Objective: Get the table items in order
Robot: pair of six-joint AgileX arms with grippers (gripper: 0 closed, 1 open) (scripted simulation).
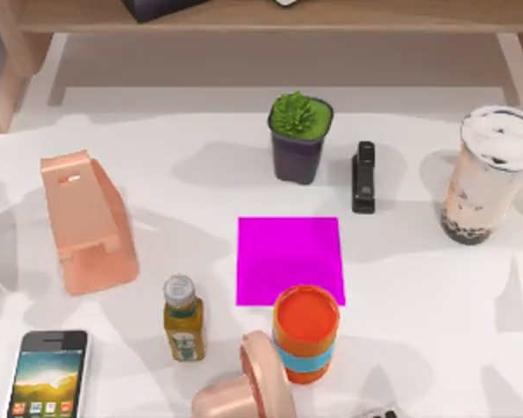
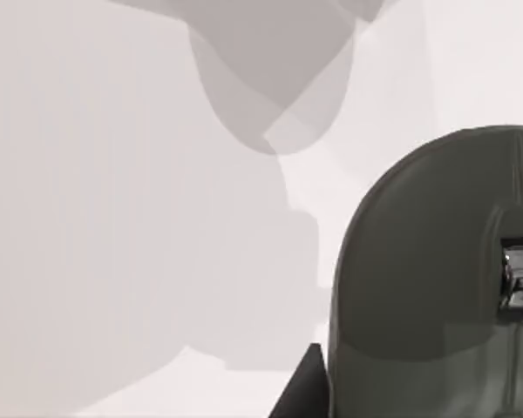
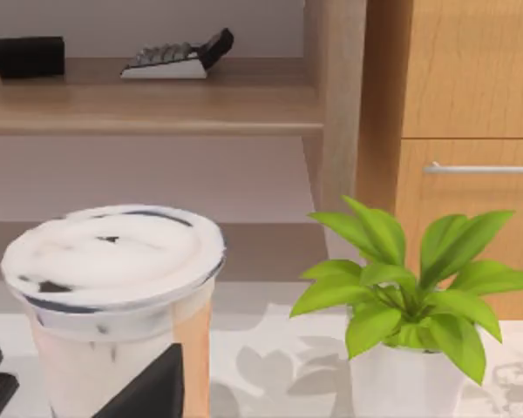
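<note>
Top view looks down on a white table (image 1: 436,331) with a magenta square mat (image 1: 289,259) near its middle, used below as the landmark. Behind the mat stands a small potted plant (image 1: 300,135) in a dark pot, and just to that plant's right lies a black stapler (image 1: 363,177). Well to the mat's right stands the milk-tea cup (image 1: 490,174), upright, with a white lid and dark pearls at its base. Overlapping the mat's near edge stands an orange cup with a blue band (image 1: 306,334). To the mat's near left stands a small yellow juice bottle (image 1: 183,318) with a grey cap. Far to the mat's left sits a salmon-pink phone stand (image 1: 85,222), and nearer the camera than that lies the smartphone (image 1: 50,373), screen up. A pink rounded object (image 1: 244,387) lies at the near edge, touching the orange cup.

Left wrist view shows the dark grey computer mouse (image 2: 436,279) close up on the white surface, with a dark finger tip (image 2: 303,387) beside it; whether the left gripper is released or clenched cannot be told.

Right wrist view shows the milk-tea cup (image 3: 113,296) close ahead, a dark finger tip (image 3: 152,390) in front of it, and a leafy plant in a white pot (image 3: 401,313) beside it. A wooden shelf (image 3: 157,109) behind holds a calculator (image 3: 176,57). The right gripper's state cannot be told.
</note>
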